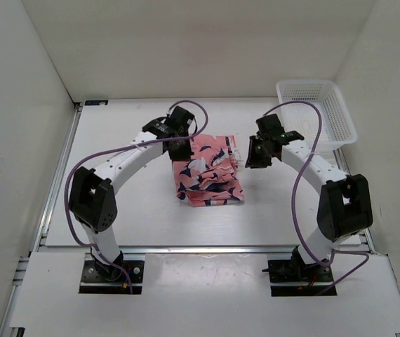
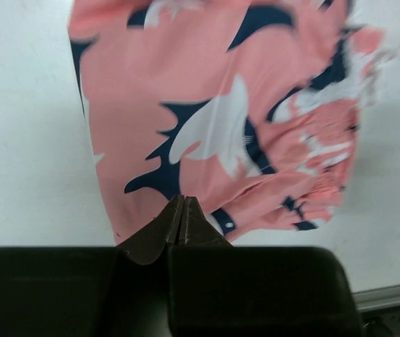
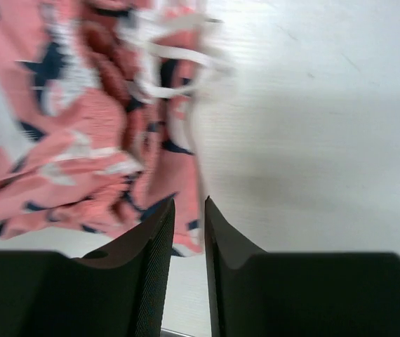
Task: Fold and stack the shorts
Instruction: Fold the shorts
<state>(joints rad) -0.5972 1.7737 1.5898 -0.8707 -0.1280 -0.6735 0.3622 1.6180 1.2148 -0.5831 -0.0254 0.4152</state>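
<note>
The shorts [image 1: 209, 172] lie crumpled in a rough fold at the middle of the tabletop [image 1: 130, 210], with the white drawstring [image 3: 179, 53] loose at their right side. The left gripper [image 2: 183, 216] is closed, its fingertips pressed together right at the left edge of the fabric; whether it pinches any cloth cannot be told. The right gripper [image 3: 189, 221] hangs just beside the shorts' right edge, its fingers a narrow gap apart and holding nothing. A white mesh basket [image 1: 317, 112] stands at the far right corner, well apart.

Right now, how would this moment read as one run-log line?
shorts: bunched, not folded | left tool: shut at shorts edge | right tool: slightly open
</note>
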